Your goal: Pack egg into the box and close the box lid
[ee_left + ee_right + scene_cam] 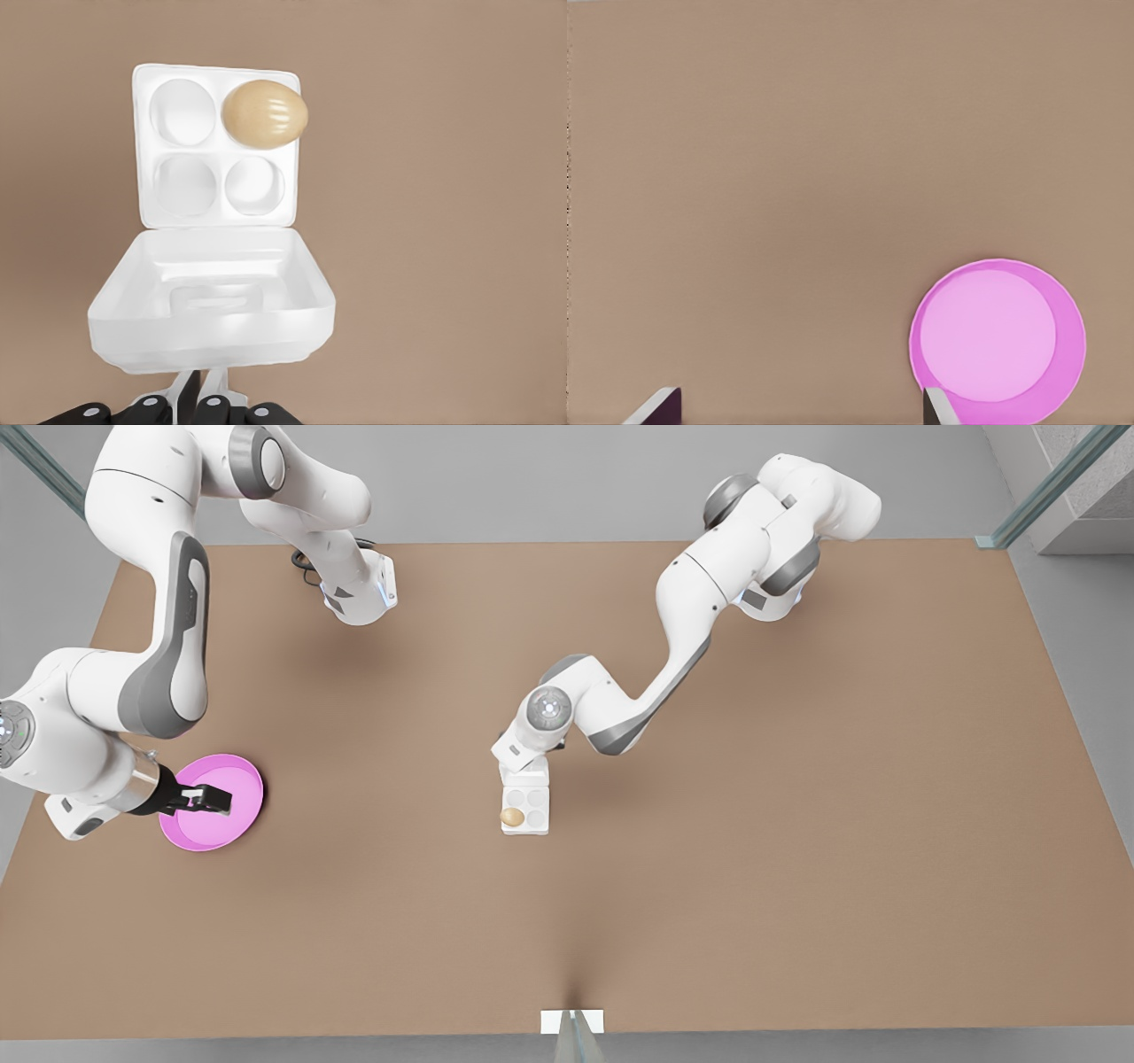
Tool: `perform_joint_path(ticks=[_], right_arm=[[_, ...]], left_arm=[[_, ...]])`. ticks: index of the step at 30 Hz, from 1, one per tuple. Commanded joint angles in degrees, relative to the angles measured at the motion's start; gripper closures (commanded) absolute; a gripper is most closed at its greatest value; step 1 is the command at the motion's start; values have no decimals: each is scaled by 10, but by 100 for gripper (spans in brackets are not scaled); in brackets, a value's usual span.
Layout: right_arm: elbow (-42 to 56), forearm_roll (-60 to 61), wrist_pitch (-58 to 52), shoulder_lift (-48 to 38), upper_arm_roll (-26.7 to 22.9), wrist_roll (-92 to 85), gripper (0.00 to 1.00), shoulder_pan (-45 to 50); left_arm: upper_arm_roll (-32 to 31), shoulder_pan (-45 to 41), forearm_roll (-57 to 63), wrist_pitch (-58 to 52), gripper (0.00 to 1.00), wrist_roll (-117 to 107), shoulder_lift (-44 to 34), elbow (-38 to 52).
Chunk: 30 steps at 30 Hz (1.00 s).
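While the smooth tan egg (265,114) sits in a round corner cup of the glossy white box (218,152), left gripper (198,396) pinched shut on the rounded box lid (213,305), right gripper (215,798) spread open over the round pink plate (241,776), matte brown table (797,824).

Bright, even light from overhead, no glare off the brown table (797,824). Soft blurred shadows pool under both arms. The egg (264,113) carries a gentle highlight; the white box lid (213,301) shows pale sheen. Edges look slightly smeared.
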Motion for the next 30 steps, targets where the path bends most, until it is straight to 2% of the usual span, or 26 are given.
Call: perform_joint_path(ticks=[1,3,13,17,20,22,23,24,25,26,27,29,30], right_arm=[[0,0,0,0,0,0,0,0],[0,-1,0,0,0,-1,0,0],[0,-1,-1,-1,2,0,0,4],[1,-1,0,-1,2,-1,0,5],[1,-1,1,-1,2,0,0,5],[7,-1,0,0,2,0,0,4],[8,0,0,0,2,0,0,3],[8,0,-1,0,2,0,0,2],[8,0,-1,0,2,0,0,2],[8,0,-1,0,2,0,0,1],[8,0,-1,0,2,0,0,1],[8,0,-1,0,2,0,0,1],[9,0,-1,0,2,0,0,1]], left_arm=[[0,0,1,0,73,1,-1,0],[2,0,1,34,73,1,2,0],[7,0,1,50,73,6,13,29],[7,0,2,92,73,6,27,34],[7,0,2,91,73,5,25,42],[15,10,0,42,73,5,-15,45],[15,42,-4,-74,66,7,-53,66],[15,143,-32,-248,32,15,-118,66],[15,228,-35,-304,10,19,-146,66],[17,335,-29,-315,0,65,-167,66],[23,411,-29,-312,0,173,-192,67],[77,440,-23,-286,0,260,-255,76],[103,441,-19,-293,0,302,-316,61]])
